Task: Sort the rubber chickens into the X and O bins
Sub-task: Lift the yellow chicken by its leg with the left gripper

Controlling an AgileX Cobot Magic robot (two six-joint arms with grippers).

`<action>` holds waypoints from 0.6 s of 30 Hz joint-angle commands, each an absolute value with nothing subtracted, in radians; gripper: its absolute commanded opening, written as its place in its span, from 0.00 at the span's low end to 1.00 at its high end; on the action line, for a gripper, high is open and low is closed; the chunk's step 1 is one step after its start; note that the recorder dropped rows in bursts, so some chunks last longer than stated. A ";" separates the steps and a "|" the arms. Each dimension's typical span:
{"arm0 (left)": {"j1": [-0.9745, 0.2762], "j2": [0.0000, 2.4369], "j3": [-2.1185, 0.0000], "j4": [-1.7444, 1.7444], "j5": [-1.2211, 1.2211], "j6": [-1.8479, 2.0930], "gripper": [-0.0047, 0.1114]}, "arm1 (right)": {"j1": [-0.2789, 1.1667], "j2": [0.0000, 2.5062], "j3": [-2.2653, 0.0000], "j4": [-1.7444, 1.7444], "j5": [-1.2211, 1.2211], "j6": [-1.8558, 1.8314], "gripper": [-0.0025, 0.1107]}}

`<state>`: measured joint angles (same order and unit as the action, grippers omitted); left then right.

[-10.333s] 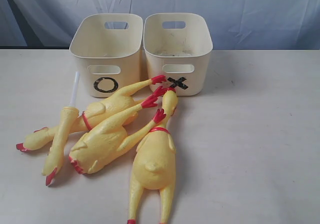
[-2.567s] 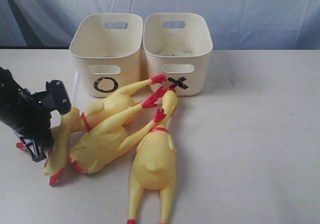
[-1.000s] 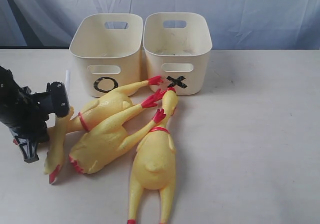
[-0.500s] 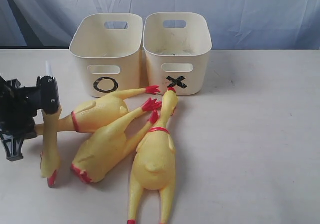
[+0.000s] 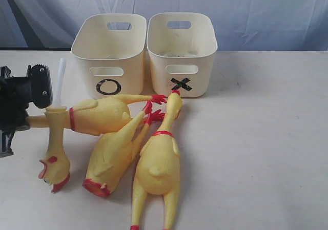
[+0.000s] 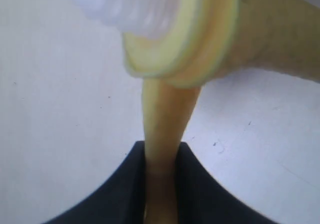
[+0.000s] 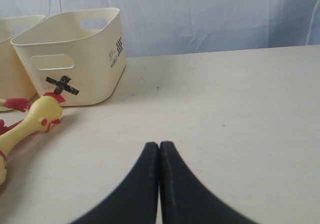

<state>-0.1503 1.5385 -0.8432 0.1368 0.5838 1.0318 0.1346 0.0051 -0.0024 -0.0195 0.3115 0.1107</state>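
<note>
My left gripper (image 5: 23, 118) (image 6: 160, 154) is shut on the thin neck of a rubber chicken (image 5: 100, 115) that stretches toward the O bin (image 5: 87, 61). The thinnest chicken (image 5: 54, 148), with its white tube (image 5: 60, 74), lies across that neck. Two more chickens lie beside them: a middle one (image 5: 115, 153) and the largest (image 5: 156, 163), whose head (image 7: 42, 116) rests just in front of the X bin (image 5: 205, 61) (image 7: 95, 49). My right gripper (image 7: 159, 146) is shut and empty over bare table to the right of the X bin; it does not show in the exterior view.
The two cream bins stand side by side at the back of the pale table (image 5: 256, 138). A blue-grey cloth (image 5: 256, 15) hangs behind them. The chickens' red feet (image 5: 154, 107) crowd together in front of both bins.
My left gripper has drawn back to the left and risen with the chicken's neck. That chicken slid left, the thin one swung round, and the middle chicken turned more upright.
</note>
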 commanded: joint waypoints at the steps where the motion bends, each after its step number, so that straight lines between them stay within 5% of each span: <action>1: -0.155 1.502 -0.841 0.163 0.590 1.029 0.04 | 0.130 0.000 0.000 -0.024 0.305 0.107 0.02; 18: -0.161 1.431 -0.841 0.281 0.487 0.972 0.04 | 0.130 0.000 0.000 -0.024 0.305 0.107 0.02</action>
<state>-0.1503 1.4484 -0.8414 0.2860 0.5474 0.9873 0.1346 0.0051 -0.0024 -0.0195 0.3115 0.1107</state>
